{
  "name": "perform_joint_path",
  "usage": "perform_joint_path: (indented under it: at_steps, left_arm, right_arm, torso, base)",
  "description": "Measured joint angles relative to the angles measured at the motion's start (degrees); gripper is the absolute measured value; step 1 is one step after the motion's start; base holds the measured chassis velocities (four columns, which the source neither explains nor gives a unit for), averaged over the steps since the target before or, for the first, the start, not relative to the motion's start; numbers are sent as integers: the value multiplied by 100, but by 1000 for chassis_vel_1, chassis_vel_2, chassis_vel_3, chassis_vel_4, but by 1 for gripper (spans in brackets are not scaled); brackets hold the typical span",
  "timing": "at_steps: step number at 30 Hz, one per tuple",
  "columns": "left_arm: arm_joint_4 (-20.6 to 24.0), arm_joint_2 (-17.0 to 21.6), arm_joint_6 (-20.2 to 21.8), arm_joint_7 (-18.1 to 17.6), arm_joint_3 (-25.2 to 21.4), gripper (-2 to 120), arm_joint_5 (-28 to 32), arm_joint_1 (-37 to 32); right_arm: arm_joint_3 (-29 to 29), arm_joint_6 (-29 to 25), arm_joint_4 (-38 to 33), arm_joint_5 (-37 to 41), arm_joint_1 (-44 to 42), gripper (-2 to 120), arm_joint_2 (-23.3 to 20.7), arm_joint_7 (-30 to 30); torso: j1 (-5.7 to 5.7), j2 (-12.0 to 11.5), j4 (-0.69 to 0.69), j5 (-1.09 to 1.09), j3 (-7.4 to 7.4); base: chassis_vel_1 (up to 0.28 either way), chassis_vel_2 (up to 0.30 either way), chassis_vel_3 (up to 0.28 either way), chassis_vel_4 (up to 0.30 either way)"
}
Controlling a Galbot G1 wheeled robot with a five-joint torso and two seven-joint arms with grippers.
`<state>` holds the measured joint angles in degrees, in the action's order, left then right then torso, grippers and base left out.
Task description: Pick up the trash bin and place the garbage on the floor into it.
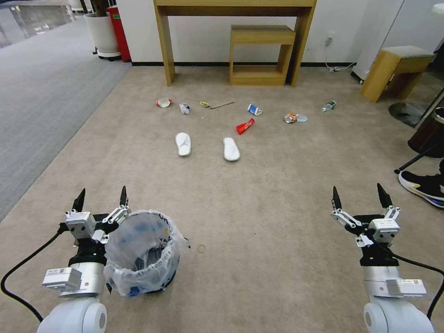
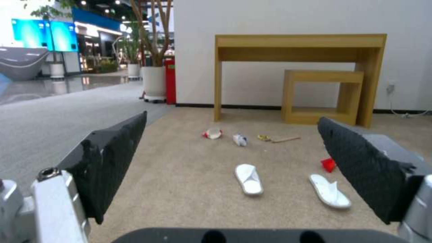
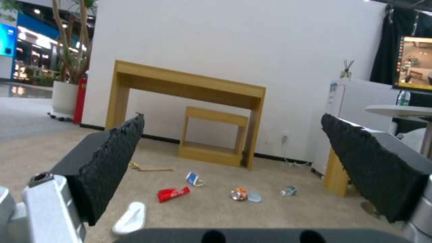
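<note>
The trash bin (image 1: 141, 252), lined with a crinkled clear bag, stands on the beige floor (image 1: 259, 203) at near left. My left gripper (image 1: 101, 198) hovers open just beside and behind its rim, holding nothing. My right gripper (image 1: 358, 194) is open over bare carpet at near right. The garbage lies farther ahead: two white slippers (image 1: 183, 144) (image 1: 231, 149), a red packet (image 1: 244, 126), a blue-white carton (image 1: 253, 109), a paper bowl (image 1: 163, 102), a wooden stick (image 1: 221, 105), a crumpled wrapper (image 1: 184, 108) and a small bottle (image 1: 328, 106). The slippers (image 2: 248, 179) also show between the left fingers.
A wooden desk (image 1: 233, 27) with a stool (image 1: 259, 53) under it stands against the far wall. A wooden side table (image 1: 393, 71) and a dark bin (image 1: 428, 132) are at right, near a person's shoe (image 1: 423, 185). Grey carpet (image 1: 41, 101) runs along the left.
</note>
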<state>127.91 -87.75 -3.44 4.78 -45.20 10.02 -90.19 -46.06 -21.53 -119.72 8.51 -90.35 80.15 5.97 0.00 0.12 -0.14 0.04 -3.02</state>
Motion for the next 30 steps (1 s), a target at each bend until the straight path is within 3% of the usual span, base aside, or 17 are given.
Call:
perform_joint_path:
  at_steps: [12,16,19,21,24,25,27,29,30]
  left_arm:
    - [-24,44,59,44,-61,100,-63,-64]
    - [48,183,466,38,-118,100,81,-105]
    - [253,422,1169,-121,-161,100,433,-119]
    - [291,471,1287,-154,-170,100,493,-124]
    - [536,937,2101,-360,-271,100,931,-192]
    - [536,937,2101,-360,-271,100,931,-192]
    - [596,1420,2880,-467,-374,100,1266,-318]
    - [595,1516,3076,-489,-395,100,1349,-345]
    - [560,1754,3493,-561,-429,100,1541,-379]
  right_arm:
    - [8,-51,-4,6,-2,100,11,-13]
    - [-21,-64,-18,15,-13,100,-9,-54]
    - [-40,-91,-28,44,-15,100,-41,-80]
    - [-42,-94,-35,52,-13,100,-48,-83]
    - [-48,-105,-74,130,7,100,-118,-94]
    - [-48,-105,-74,130,7,100,-118,-94]
    - [-48,-164,-66,200,30,100,-167,-104]
    - [-46,-179,-54,218,35,100,-175,-108]
    - [-31,-203,6,251,59,100,-190,-113]
  torso:
    - [0,0,-1,1,1]
    - [0,0,0,0,1]
    - [0,0,0,0,1]
    - [0,0,-1,0,1]
    - [0,0,-1,0,1]
    - [0,0,-1,0,1]
    - [0,0,0,0,1]
    - [0,0,0,0,1]
    - [0,0,0,-1,1]
  base:
    - [-26,20,31,-23]
    - [0,0,0,0]
    - [0,0,0,0]
    - [0,0,0,0]
    - [0,0,0,0]
    - [0,0,0,0]
    - [0,0,0,0]
    - [0,0,0,0]
    - [0,0,0,0]
